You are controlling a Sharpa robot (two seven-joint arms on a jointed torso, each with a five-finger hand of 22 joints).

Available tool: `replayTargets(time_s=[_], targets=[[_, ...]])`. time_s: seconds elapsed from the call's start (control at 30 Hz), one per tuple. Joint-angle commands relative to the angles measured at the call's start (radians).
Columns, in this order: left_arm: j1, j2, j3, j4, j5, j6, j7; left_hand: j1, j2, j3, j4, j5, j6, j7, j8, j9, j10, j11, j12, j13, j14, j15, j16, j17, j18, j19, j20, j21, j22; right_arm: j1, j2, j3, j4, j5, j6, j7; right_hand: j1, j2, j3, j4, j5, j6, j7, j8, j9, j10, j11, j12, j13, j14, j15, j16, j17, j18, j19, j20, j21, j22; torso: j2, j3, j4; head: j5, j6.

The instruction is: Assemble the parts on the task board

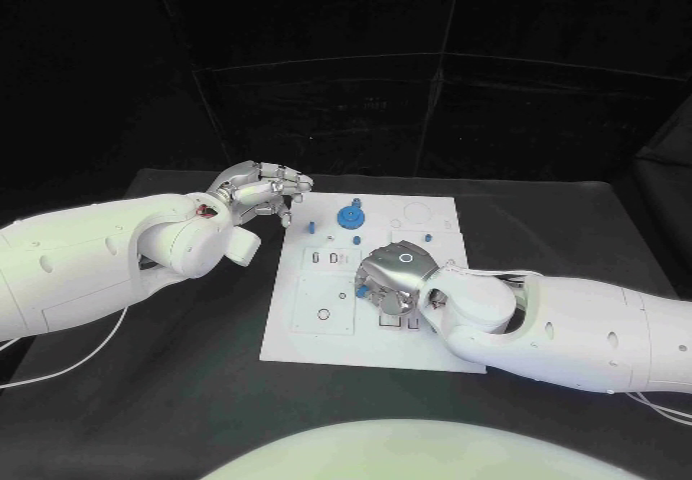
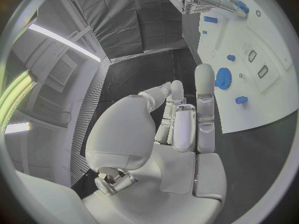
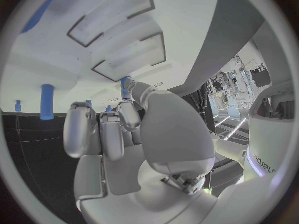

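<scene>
The right hand (image 1: 389,283) hovers over the white task board (image 1: 310,340), its grasp impossible to tell, while the left hand (image 1: 260,190), fingers curled on nothing, hovers at the board's far left corner near a round blue gear (image 1: 349,215)

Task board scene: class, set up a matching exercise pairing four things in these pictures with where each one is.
1. left hand
2. right hand
3. blue gear
4. task board

A. middle of the table
B. over the board's middle
C. on the board's far part
D. beside the board's far left corner

Pairs: 1-D, 2-B, 3-C, 4-A
</scene>
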State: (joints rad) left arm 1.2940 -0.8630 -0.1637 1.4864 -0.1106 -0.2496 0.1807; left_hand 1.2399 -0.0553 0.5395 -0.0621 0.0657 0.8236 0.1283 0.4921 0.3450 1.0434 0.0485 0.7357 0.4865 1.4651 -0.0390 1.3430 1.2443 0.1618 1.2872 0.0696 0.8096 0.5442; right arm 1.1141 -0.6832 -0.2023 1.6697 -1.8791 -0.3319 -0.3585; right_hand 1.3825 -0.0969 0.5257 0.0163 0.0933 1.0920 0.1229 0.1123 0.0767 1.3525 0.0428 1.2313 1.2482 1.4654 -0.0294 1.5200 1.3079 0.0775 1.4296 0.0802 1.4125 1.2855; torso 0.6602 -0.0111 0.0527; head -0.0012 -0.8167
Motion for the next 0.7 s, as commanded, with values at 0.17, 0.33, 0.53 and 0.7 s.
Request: replayTargets(time_s=[0.17,0.33,0.53,0.7], targets=[[0.001,0.0,0.001,0.001,0.003,0.007,-0.003,-0.006,0.003,-0.007,0.001,-0.006,-0.005,0.006,-0.005,-0.001,-0.004,-0.001,0.0,-0.001,0.003,0.009,0.002,0.001,0.013,0.006,0.002,0.0,0.001,0.001,0.0,0.0,0.001,-0.008,-0.04,0.02,0.012,0.02,-0.007,-0.011,-0.011,0.024,-0.004,0.015,0.007,0.012,-0.008,0.011,0.008,0.09,-0.011,0.009,0.197,-0.017,0.0,-0.011,0.006,0.002,0.0,0.0002,0.0001,0.0,0.0],[0.001,0.0,0.001,0.001,0.003,0.007,-0.004,-0.006,0.003,-0.007,0.001,-0.006,-0.005,0.006,-0.005,-0.001,-0.004,-0.001,0.0,-0.001,0.003,0.009,0.002,0.001,0.013,0.006,0.002,0.0,0.001,0.001,-0.005,0.001,0.007,-0.008,-0.051,0.025,0.008,0.026,-0.014,-0.011,-0.012,0.028,-0.007,0.02,0.008,0.015,-0.01,0.013,0.009,0.09,-0.013,0.01,0.198,-0.017,0.001,-0.013,0.007,0.004,0.0,0.0,-0.0002,0.0,0.0],[0.001,0.0,0.001,0.003,0.003,0.007,-0.006,-0.006,0.004,-0.008,0.001,-0.005,-0.006,0.006,-0.005,-0.002,-0.006,-0.001,0.0,-0.002,0.003,0.009,0.002,0.0,0.013,0.007,0.002,-0.001,0.0,0.019,-0.023,0.002,0.025,0.011,-0.046,0.056,-0.009,0.017,-0.038,-0.007,-0.014,0.026,-0.01,0.022,0.008,0.015,-0.013,0.012,0.009,0.09,-0.016,0.01,0.199,-0.018,0.001,-0.016,0.007,0.004,0.0,-0.0008,0.0,-0.002,0.004],[0.001,0.0,0.001,0.003,0.003,0.008,-0.008,-0.006,0.004,-0.008,0.001,-0.005,-0.006,0.006,-0.005,-0.002,-0.006,-0.001,0.0,-0.002,0.003,0.009,0.002,0.0,0.013,0.007,0.002,-0.001,0.0,0.051,-0.023,0.003,0.016,0.032,-0.021,0.09,-0.019,0.014,-0.052,-0.003,-0.012,0.025,-0.012,0.023,0.007,0.015,-0.014,0.012,0.009,0.091,-0.017,0.01,0.2,-0.018,0.001,-0.017,0.007,0.004,-0.001,-0.0013,0.0023,-0.004,0.006]])
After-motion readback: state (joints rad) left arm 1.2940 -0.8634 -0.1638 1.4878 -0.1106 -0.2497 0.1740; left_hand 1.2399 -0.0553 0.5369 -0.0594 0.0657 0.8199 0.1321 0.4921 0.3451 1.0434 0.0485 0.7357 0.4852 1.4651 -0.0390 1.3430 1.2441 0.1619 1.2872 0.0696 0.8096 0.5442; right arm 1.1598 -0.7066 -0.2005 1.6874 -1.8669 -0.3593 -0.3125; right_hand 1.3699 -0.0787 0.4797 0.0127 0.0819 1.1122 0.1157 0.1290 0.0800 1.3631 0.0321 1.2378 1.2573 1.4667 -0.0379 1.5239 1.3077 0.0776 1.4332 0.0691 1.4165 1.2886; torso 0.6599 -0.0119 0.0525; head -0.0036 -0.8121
